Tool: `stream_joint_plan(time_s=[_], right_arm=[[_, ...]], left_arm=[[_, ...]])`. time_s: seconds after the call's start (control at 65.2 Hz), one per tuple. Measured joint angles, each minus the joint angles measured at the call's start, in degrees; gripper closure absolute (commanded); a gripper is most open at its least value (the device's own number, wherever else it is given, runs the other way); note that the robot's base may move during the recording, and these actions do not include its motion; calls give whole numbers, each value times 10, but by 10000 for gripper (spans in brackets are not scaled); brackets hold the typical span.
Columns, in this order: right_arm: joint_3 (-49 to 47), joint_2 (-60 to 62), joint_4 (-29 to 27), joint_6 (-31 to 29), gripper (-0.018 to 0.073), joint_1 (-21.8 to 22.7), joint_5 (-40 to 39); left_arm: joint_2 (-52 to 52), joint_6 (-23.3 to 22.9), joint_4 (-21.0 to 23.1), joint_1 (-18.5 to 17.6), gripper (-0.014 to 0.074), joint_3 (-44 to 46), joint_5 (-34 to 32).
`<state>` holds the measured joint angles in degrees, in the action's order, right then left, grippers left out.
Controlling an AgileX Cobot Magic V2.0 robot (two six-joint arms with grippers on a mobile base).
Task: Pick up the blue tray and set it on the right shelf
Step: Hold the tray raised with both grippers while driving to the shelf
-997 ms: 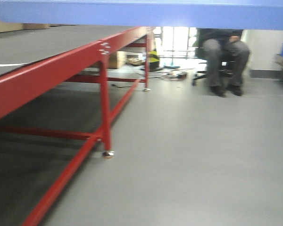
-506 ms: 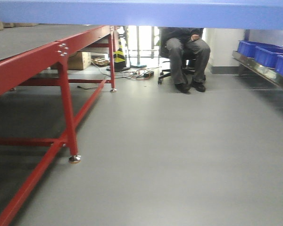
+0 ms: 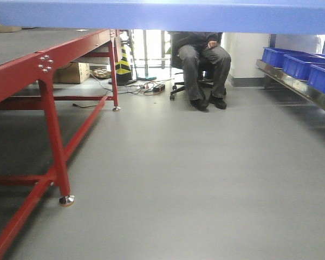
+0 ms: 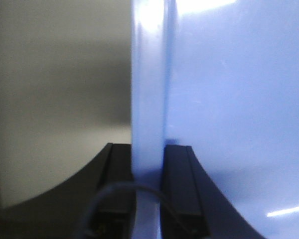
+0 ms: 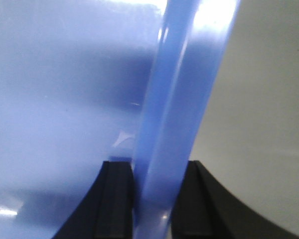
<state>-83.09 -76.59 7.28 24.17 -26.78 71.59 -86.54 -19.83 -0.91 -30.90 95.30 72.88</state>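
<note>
Half a second on, the front view has the red desk [image 3: 49, 59] nearer 9 o'clock. The shelf [image 3: 298, 89] with its bins [image 3: 292, 59] is fuller at 3, a seated person [image 3: 203, 54] is at 12, and the blue tray [image 3: 162, 16] spans the top.
Left wrist: the left hand [image 4: 148, 152] is clenched on the tray's rim.
Right wrist: the right hand [image 5: 153, 168] grips it likewise.

Ahead of me a smooth grey floor [image 3: 206, 179] runs back through the room, with a soft sheen from bright daylight at the far window [image 3: 151, 46]. On my left stands a long table [image 3: 21, 81] with a red metal frame and a dark top [image 3: 27, 43], its near leg ending in a small round foot [image 3: 66, 200]. Behind it I see a cardboard box [image 3: 73, 72], a yellow-and-black striped cone [image 3: 123, 60] and loose cables [image 3: 138, 86] on the floor. A person [image 3: 203, 59] in dark clothes sits on a wheeled chair [image 3: 180, 86] by the pale wall [image 3: 244, 51]. Deep blue bins [image 3: 298, 62] line my right side.
</note>
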Motion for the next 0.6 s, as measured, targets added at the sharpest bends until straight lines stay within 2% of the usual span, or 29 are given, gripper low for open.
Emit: stream_joint_plan(time_s=[0.598], right_arm=[[0, 0, 0, 0, 503, 0, 0]], left_arm=[[0, 0, 0, 0, 645, 0, 0]])
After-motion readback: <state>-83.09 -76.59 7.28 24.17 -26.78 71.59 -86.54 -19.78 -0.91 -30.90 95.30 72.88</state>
